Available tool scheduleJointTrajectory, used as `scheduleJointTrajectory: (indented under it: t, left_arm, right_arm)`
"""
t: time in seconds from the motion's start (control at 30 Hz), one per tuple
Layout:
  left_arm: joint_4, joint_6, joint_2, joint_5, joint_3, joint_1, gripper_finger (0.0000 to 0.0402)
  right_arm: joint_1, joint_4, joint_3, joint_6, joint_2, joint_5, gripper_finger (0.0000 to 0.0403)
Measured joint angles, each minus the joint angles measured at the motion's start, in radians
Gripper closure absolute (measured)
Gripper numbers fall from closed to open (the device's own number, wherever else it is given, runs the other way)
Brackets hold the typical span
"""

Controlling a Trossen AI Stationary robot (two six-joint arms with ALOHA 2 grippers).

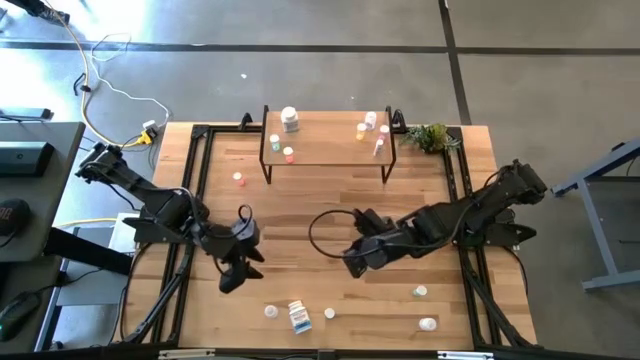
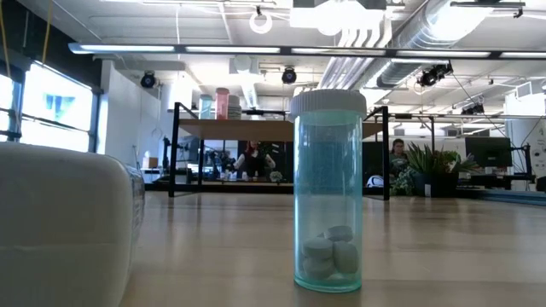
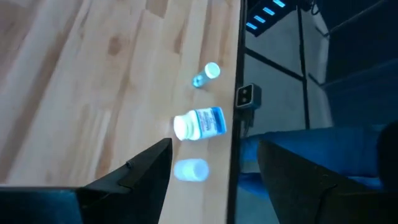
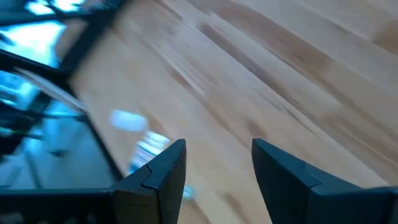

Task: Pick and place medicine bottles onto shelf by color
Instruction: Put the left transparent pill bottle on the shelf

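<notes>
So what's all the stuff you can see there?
Table: one, light wood, under everything.
Shelf: one, light wood on black legs, at the table's far side.
Bottles on shelf: about seven, white with pink or orange bits, at both ends.
Bottle by shelf: one, pink-topped, near the left leg.
Bottles at near edge: about five, white, blue and green, between the arms.
Clear bottle: one, teal, pills inside, upright.
Plant: one, green, far right corner.
Cables: white and yellow, on the floor.
Left claw: open, empty, above the table.
Right claw: open, empty, mid-table.
</notes>
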Motion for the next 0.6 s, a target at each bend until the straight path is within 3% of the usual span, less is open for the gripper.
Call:
scheduleJointTrajectory:
  t: [0.23, 0.6]
  left_arm:
    - [-0.029, -0.241, 0.000, -0.101, 0.000, -0.066, 0.0174]
    - [-0.004, -0.452, 0.026, -0.193, 0.000, -0.137, 0.0174]
  right_arm:
    - [-0.017, 0.196, 0.001, -0.206, 0.000, -0.004, 0.0229]
    - [-0.062, 0.207, 0.001, -0.307, 0.000, -0.113, 0.0229]
